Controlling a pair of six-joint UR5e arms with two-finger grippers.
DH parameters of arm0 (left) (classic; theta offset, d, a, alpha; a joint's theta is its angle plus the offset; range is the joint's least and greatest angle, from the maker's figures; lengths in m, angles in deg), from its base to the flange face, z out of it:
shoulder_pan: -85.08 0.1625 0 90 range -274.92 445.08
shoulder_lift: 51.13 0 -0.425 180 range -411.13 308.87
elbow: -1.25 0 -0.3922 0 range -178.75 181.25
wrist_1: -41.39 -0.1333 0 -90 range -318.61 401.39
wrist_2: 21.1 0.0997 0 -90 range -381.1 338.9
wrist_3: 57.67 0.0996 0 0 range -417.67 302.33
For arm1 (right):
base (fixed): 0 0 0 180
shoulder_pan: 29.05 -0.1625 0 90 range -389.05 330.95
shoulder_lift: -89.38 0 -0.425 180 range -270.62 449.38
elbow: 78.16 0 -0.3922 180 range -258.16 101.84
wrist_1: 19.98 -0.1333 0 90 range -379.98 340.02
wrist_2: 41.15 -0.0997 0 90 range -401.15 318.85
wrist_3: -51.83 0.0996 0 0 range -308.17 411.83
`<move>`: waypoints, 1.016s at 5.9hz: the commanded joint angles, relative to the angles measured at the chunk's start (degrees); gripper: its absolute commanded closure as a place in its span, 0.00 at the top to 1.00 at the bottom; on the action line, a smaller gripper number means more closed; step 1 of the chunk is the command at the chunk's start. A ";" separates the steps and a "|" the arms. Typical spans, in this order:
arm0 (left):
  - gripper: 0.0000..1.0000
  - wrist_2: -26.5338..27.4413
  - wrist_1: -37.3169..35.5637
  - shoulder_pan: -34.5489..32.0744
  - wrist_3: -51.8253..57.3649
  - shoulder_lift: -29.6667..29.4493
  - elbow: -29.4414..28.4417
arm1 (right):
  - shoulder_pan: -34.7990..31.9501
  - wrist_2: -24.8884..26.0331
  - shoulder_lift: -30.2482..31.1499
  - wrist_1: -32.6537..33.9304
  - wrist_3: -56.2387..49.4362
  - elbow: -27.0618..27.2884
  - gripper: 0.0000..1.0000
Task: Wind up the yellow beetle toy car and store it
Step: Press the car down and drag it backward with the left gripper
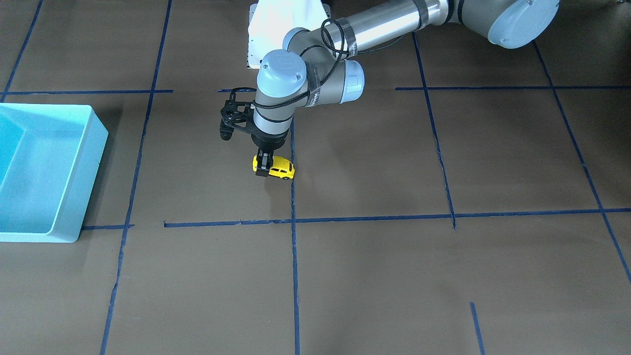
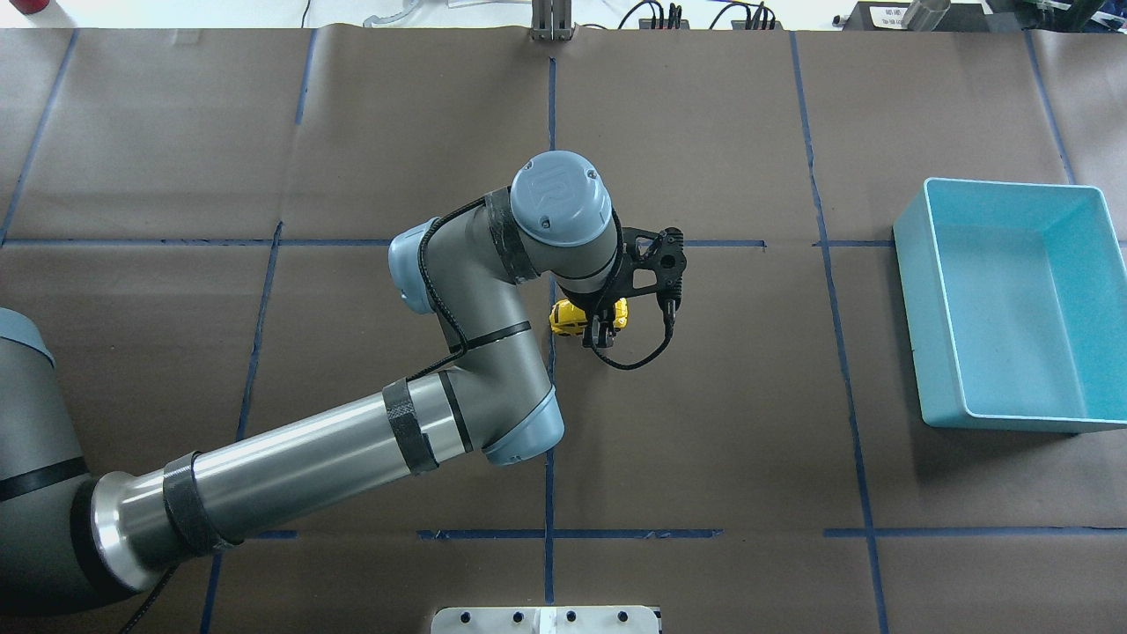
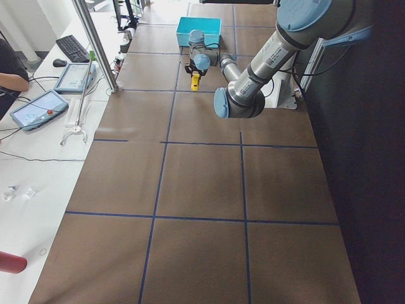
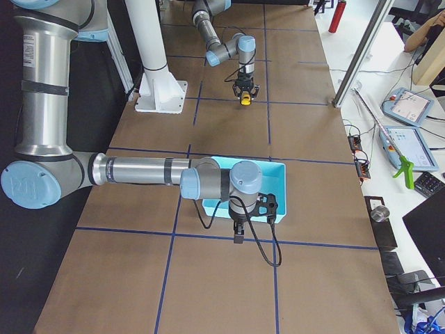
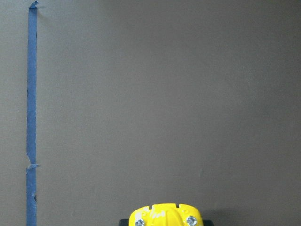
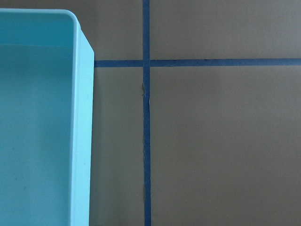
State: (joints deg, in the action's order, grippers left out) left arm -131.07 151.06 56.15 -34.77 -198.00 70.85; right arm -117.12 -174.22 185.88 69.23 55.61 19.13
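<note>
The left gripper (image 1: 263, 166) points straight down near the middle of the front-facing frame, a little left of centre, and is clenched on the car (image 1: 280, 168). One black finger (image 1: 262, 171) shows against the car's left end, and the yellow body sticks out to the right of it. The car sits just left of a vertical blue tape line (image 1: 294, 256) on the brown table (image 1: 394, 276); whether its wheels touch the table I cannot tell.

In the overhead frame the same gripper (image 2: 603, 330) is just right of centre, half hidden under the wrist, with the car (image 2: 568, 319) showing yellow on both sides of the fingers. The left wrist frame has only a yellow sliver of the car (image 5: 165, 215) at its bottom edge, with two small silver dots on it, and bare table above.

The bin (image 1: 84, 182), light blue and open, lies at the left edge of the front-facing frame, well apart from the car; in the overhead frame it (image 2: 924, 326) is at the right edge.

The right gripper (image 4: 238, 233) shows only in the right side frame, lower centre, pointing down just beside the bin (image 4: 274, 174); I cannot tell how its jaws stand. The right wrist frame shows the bin's wall (image 6: 82, 141) along its left side and crossed tape lines to the right
</note>
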 commanded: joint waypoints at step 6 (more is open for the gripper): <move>0.00 -2.44 1.78 -0.43 0.13 2.29 0.18 | 0.00 0.00 0.00 0.00 0.00 -0.08 1.00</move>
State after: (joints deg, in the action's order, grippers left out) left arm -133.49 152.83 55.75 -34.64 -196.07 71.00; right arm -117.12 -174.22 185.88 69.23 55.61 19.12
